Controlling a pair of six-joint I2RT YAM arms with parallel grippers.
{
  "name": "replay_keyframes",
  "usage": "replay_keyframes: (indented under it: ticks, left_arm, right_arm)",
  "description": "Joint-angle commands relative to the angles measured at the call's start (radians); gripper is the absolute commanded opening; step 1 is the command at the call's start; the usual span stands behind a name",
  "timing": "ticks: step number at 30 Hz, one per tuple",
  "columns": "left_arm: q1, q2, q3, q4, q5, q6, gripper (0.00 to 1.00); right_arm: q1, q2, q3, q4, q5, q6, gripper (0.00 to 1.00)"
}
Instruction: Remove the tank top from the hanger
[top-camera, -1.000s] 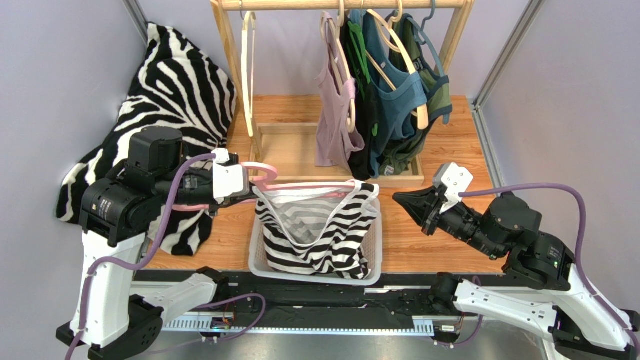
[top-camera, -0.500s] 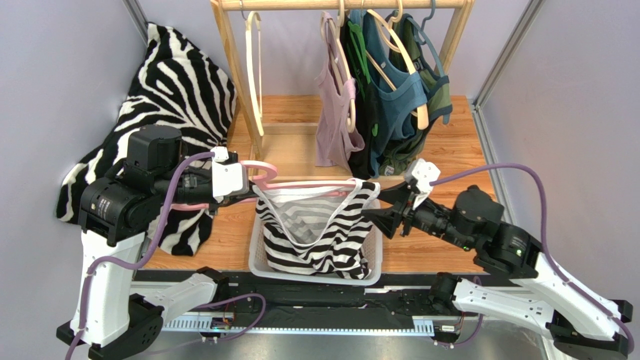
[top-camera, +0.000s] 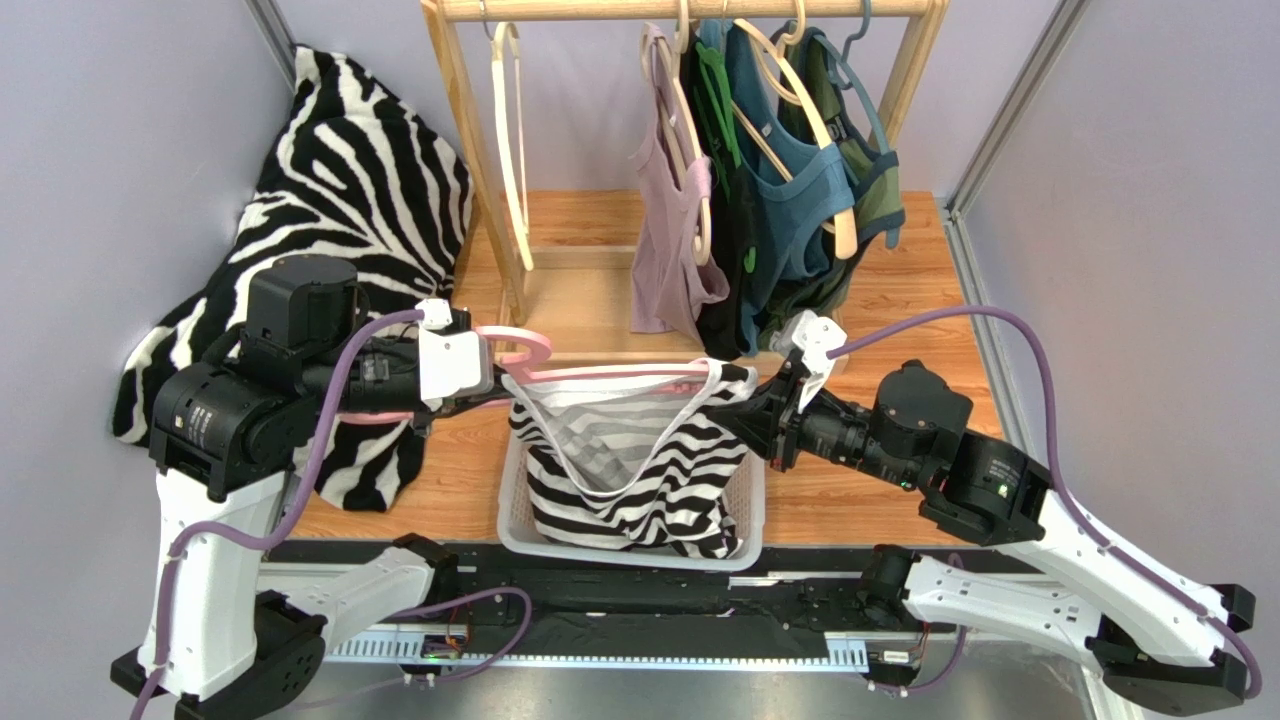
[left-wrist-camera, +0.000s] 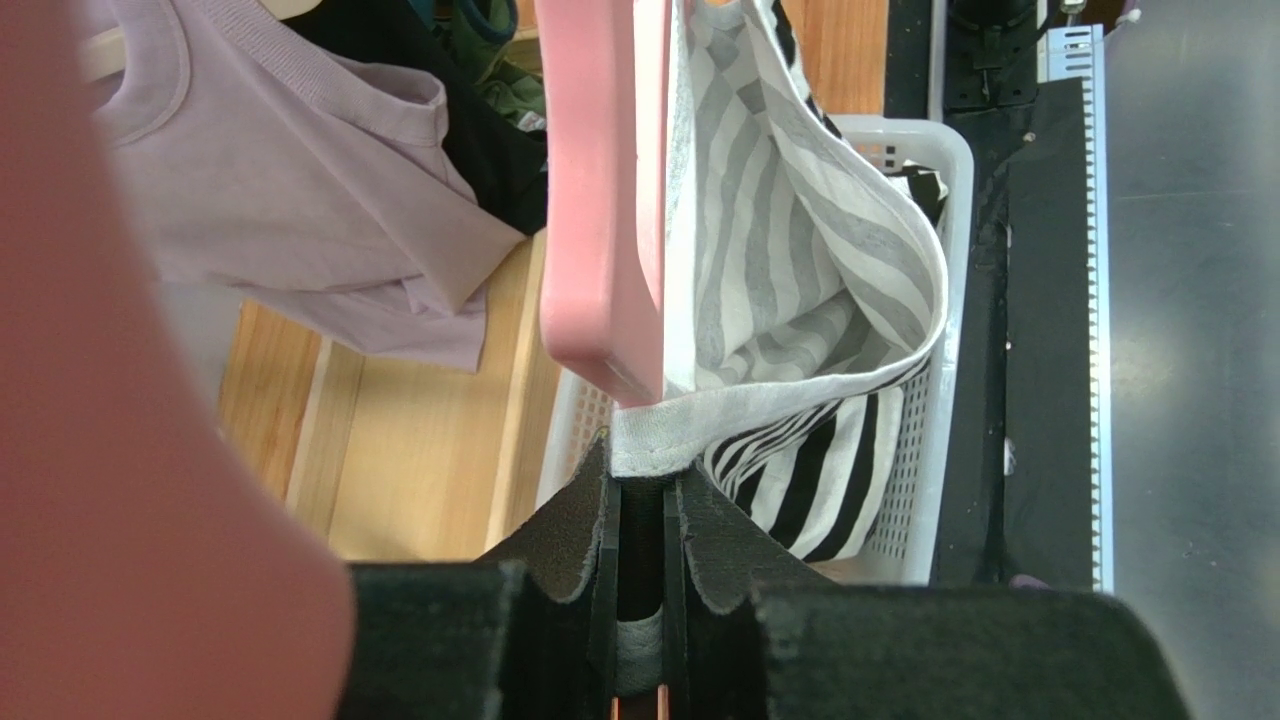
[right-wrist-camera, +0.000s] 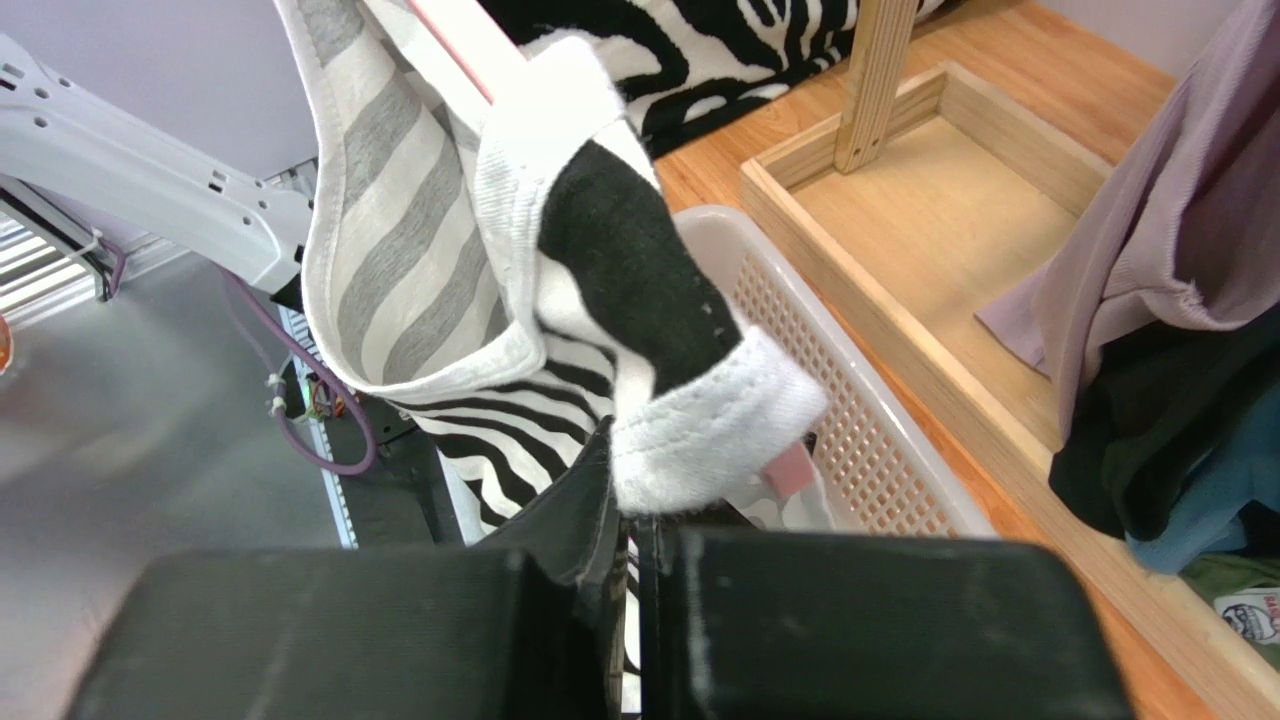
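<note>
The black-and-white striped tank top (top-camera: 631, 450) hangs on a pink hanger (top-camera: 526, 348) above a white basket. My left gripper (top-camera: 493, 381) holds the hanger near its middle. In the left wrist view the gripper (left-wrist-camera: 642, 468) is shut just below the hanger (left-wrist-camera: 601, 195), and the tank top's white hem (left-wrist-camera: 706, 428) is pinched between the pads. My right gripper (top-camera: 747, 408) is at the top's right shoulder. In the right wrist view this gripper (right-wrist-camera: 639, 518) is shut on the white strap hem (right-wrist-camera: 706, 443). The hanger's pink tip (right-wrist-camera: 787, 468) peeks out beside it.
The white mesh basket (top-camera: 751, 503) stands under the tank top at the table's near edge. Behind it a wooden rack (top-camera: 466, 135) carries a lilac top (top-camera: 661, 240) and dark and blue garments (top-camera: 781, 195). Zebra-print cloth (top-camera: 361, 165) lies at the left.
My right gripper swung left from open space beside the basket to the tank top's right shoulder and closed on the strap. The left arm and the hanger stayed put.
</note>
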Motion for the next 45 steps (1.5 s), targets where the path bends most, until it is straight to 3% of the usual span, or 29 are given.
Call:
replay_keyframes:
  ticks: [1,6,12,17,23,27,29,30,35,41,45]
  left_arm:
    - [-0.002,0.000,0.029,-0.180,0.038,-0.010,0.03]
    - [-0.002,0.000,0.029,-0.178,0.029,-0.012,0.03]
    - [-0.002,0.001,0.026,-0.183,0.028,-0.007,0.04]
    - [-0.002,0.003,0.041,-0.192,0.043,-0.005,0.04]
    - [-0.003,0.003,0.107,-0.165,0.028,-0.033,0.02]
    - [0.006,0.026,0.194,-0.036,-0.060,-0.122,0.01]
    - [0.007,0.051,0.220,-0.017,-0.083,-0.134,0.00]
    - [0.007,0.058,0.228,-0.022,-0.081,-0.130,0.00]
    - [0.007,0.088,0.155,-0.069,-0.041,-0.084,0.02]
    - [0.003,0.124,0.090,-0.153,0.034,0.010,0.03]
    - [-0.025,0.164,0.104,-0.218,0.071,0.042,0.05]
  right_arm:
    - [0.003,-0.045,0.021,0.021,-0.003,0.011,0.00]
    - [0.003,-0.099,0.061,-0.058,0.049,-0.009,0.00]
    - [0.003,-0.183,0.086,-0.084,0.295,-0.041,0.00]
    - [0.002,-0.145,0.097,-0.119,0.425,-0.058,0.00]
    - [-0.025,-0.053,0.057,-0.141,0.413,-0.087,0.00]
    - [-0.028,-0.012,0.044,-0.130,0.333,-0.102,0.01]
    - [-0.028,-0.002,0.052,-0.128,0.275,-0.135,0.09]
    - [-0.026,0.002,0.060,-0.136,0.255,-0.144,0.26]
    - [-0.028,-0.027,0.147,-0.268,0.184,-0.211,0.59]
    - [-0.028,-0.075,0.296,-0.337,0.150,-0.322,0.65]
    - [-0.028,0.003,0.383,-0.328,0.077,-0.380,0.64]
